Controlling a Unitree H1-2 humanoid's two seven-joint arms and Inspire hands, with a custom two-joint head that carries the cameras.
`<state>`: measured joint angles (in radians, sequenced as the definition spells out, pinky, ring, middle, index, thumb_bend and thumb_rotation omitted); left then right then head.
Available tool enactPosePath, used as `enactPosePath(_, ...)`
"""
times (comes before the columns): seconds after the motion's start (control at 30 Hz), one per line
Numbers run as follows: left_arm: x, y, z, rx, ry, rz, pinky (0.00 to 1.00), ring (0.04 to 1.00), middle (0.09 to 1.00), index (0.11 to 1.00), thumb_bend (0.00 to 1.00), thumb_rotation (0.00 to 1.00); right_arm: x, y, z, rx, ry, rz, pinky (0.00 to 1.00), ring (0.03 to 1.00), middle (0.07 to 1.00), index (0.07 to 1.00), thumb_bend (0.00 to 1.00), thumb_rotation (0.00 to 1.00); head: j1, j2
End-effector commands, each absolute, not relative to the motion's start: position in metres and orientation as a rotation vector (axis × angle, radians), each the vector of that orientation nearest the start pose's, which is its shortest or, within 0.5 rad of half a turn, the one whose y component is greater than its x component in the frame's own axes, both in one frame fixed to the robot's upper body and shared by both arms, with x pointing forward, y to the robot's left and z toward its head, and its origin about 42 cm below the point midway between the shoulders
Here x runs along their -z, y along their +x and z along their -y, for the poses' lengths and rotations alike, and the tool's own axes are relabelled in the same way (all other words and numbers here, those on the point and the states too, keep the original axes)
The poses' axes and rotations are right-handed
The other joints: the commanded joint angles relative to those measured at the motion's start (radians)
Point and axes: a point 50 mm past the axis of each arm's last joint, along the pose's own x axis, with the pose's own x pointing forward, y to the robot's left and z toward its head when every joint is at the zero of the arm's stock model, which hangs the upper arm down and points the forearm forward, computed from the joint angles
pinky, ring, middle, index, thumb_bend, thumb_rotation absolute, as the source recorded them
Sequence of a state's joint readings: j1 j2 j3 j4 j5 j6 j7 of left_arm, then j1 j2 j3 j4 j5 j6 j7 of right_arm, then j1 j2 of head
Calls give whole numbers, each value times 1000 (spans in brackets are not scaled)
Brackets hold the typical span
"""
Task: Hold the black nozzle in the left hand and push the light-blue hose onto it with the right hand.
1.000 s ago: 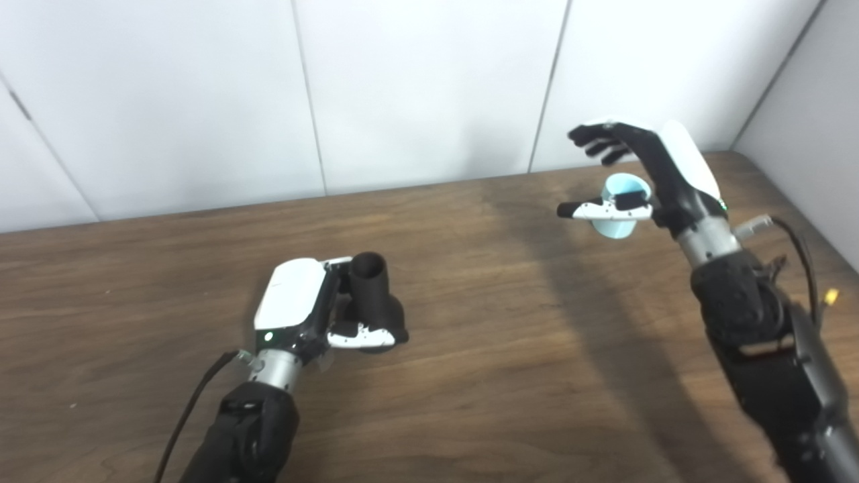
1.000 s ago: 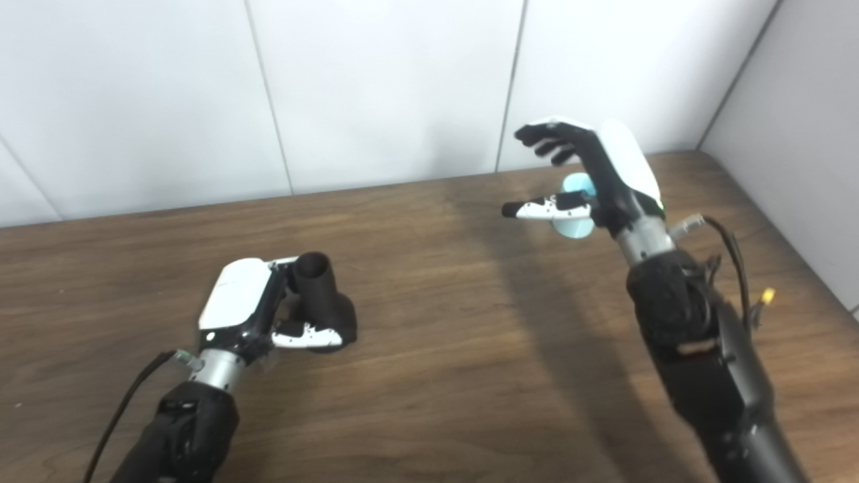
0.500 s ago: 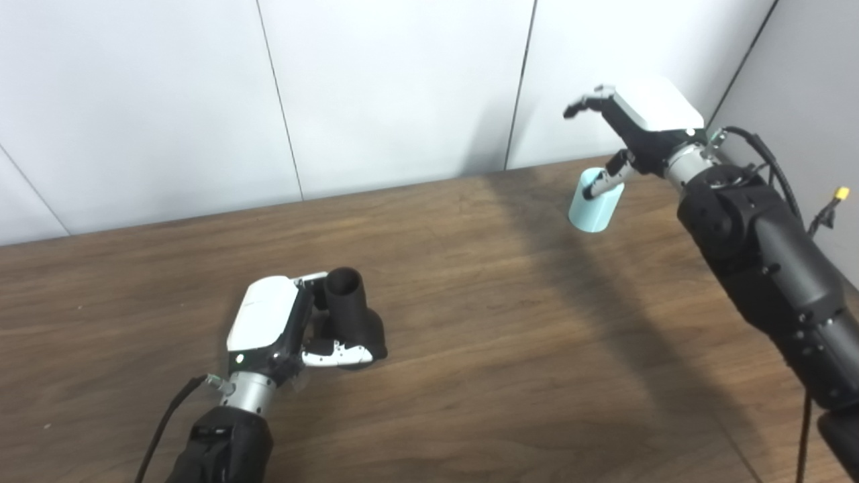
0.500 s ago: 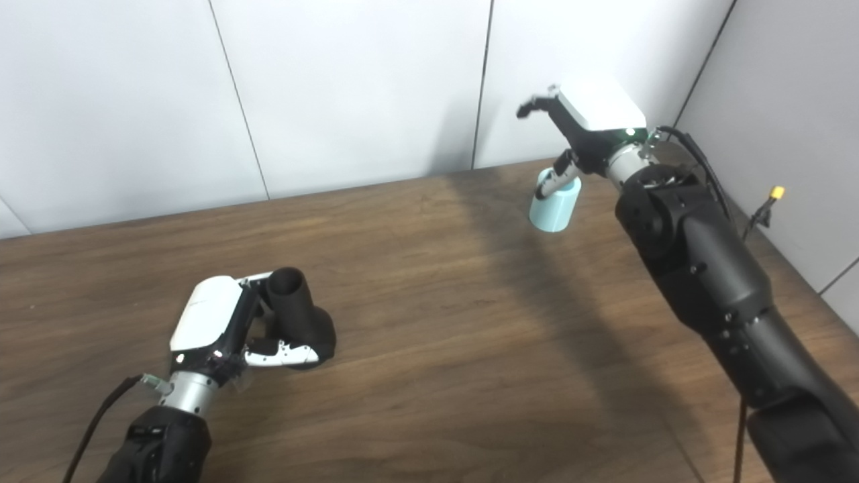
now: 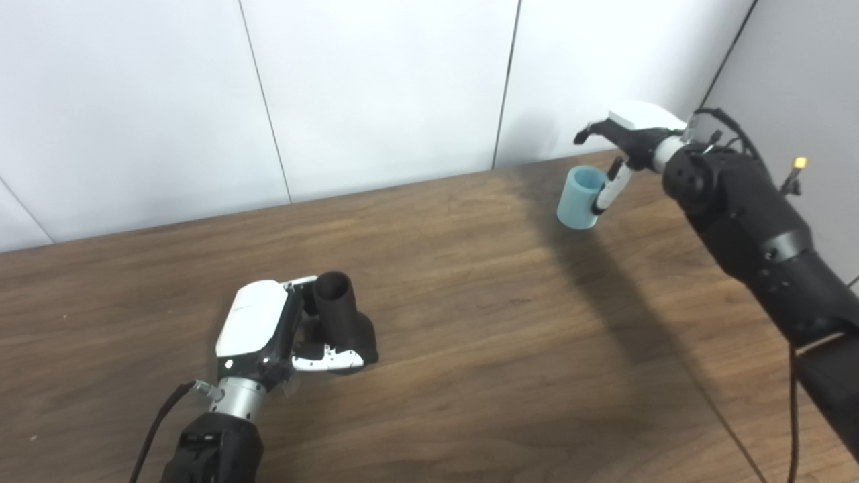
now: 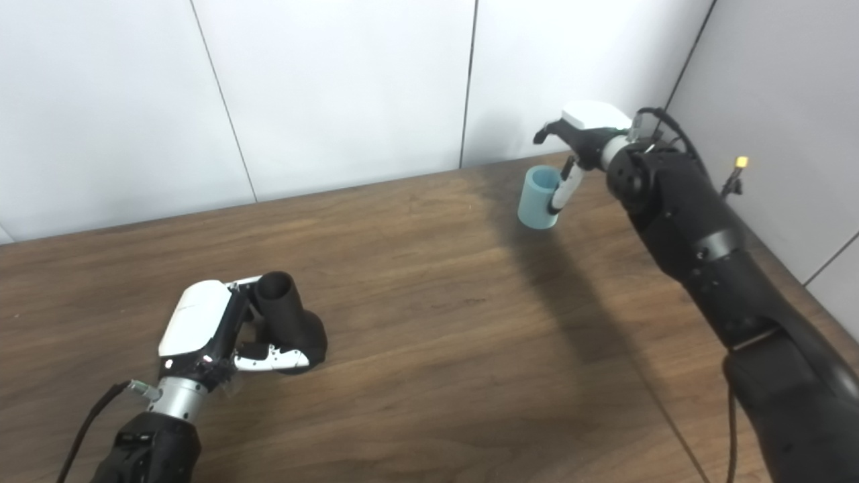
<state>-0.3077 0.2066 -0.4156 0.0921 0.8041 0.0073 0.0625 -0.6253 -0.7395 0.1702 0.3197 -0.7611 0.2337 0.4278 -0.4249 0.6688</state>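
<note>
The black nozzle (image 5: 343,314) stands on the wooden table (image 5: 470,322) at the front left, its round opening facing up. My left hand (image 5: 265,325) is shut on it, fingers behind the tube and thumb across its wide base. At the back right, a short light-blue hose (image 5: 577,198) stands on the table, slightly tilted, open end up. My right hand (image 5: 627,137) hovers palm down just above and to the right of it. The thumb hangs along the hose's right side, and the fingers curl in the air over it without closing on it.
White wall panels (image 5: 376,87) rise right behind the table's far edge, and a grey side wall (image 5: 798,74) closes in on the right. A loose cable with a yellow connector (image 5: 798,163) hangs off my right forearm. Bare wood lies between the two hands.
The camera view has shifted. My right hand has turned from upright to palm down and dropped closer over the hose, thumb now beside it. The left hand keeps its hold on the nozzle.
</note>
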Motion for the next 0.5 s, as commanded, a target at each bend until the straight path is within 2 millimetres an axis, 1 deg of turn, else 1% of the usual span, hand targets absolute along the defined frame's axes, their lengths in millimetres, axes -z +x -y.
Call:
enactPosePath(0.0, -146, 357, -155, 314, 1106, 351, 443, 541, 456, 494, 525, 0, -321, 457, 420, 28, -1468, -158, 715, 909, 872, 805, 995, 155, -2, 1)
enactPosePath(0.13, -146, 357, -156, 320, 1104, 353, 449, 543, 451, 495, 525, 0, -310, 461, 419, 14, -1424, -156, 698, 878, 887, 798, 1000, 146, -2, 3)
enactPosePath(0.2, -145, 357, -156, 321, 1105, 355, 450, 539, 443, 497, 525, 0, -306, 463, 418, 15, -1418, -148, 691, 842, 864, 795, 1000, 137, 10, 5)
enactPosePath(0.23, -145, 357, -156, 321, 1105, 355, 449, 538, 443, 497, 525, 0, -304, 464, 417, 14, -1420, -145, 682, 812, 835, 795, 999, 137, 16, 5)
enactPosePath(0.27, -145, 356, -155, 322, 1104, 354, 447, 536, 443, 496, 525, 0, -302, 465, 416, 14, -1420, -148, 698, 816, 836, 797, 993, 136, 22, 7)
enactPosePath(0.3, -145, 356, -155, 324, 1103, 353, 445, 533, 449, 495, 525, 0, -301, 466, 415, 12, -1421, -149, 727, 842, 858, 805, 980, 125, 22, 7)
enactPosePath(0.33, -144, 356, -154, 325, 1103, 352, 443, 530, 453, 495, 525, 0, -299, 466, 414, 9, -1422, -149, 734, 848, 864, 808, 971, 116, 23, 9)
enactPosePath(0.4, -144, 356, -153, 327, 1105, 352, 438, 525, 457, 493, 525, 0, -297, 467, 414, 5, -1420, -152, 729, 846, 864, 809, 958, 104, 24, 10)
enactPosePath(0.47, -144, 356, -153, 324, 1106, 356, 430, 521, 448, 494, 525, 0, -295, 467, 413, 0, -1433, -164, 702, 824, 859, 809, 942, 92, 26, 13)
